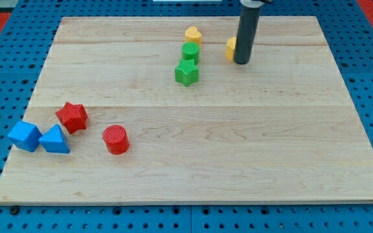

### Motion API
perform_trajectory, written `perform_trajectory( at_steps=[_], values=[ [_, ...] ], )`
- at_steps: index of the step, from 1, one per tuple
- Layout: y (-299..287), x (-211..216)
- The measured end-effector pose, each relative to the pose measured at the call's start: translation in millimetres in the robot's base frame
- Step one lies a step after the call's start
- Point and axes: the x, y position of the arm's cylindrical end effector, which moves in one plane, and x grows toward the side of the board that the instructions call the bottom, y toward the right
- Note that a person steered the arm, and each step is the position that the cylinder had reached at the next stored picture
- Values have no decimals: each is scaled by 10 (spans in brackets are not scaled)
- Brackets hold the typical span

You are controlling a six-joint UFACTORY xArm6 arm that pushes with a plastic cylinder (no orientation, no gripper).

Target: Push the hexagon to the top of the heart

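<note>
The yellow hexagon [230, 48] sits touching my tip [241, 62] on its left, half hidden, its facing unreadable; the yellow heart [193, 34] lies farther left. The bare rod holds nothing.

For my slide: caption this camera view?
My tip touches the yellow hexagon, right of the yellow heart.

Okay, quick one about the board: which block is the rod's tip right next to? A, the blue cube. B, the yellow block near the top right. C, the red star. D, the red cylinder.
B: my tip stands against the right side of the yellow hexagon, partly hiding it, while the red and blue blocks lie far off at the view's lower left.
</note>
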Motion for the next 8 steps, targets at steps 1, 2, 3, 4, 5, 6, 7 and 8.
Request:
perform_trajectory(
  at_steps=[1, 2, 3, 4, 5, 6, 7, 8],
  values=[
    [-116, -383],
    [22, -591],
    [441, -862],
    [-46, -808],
    [-264, -845],
    [-881, -933],
    [-859, -1015],
    [-993, -1230]
  ],
)
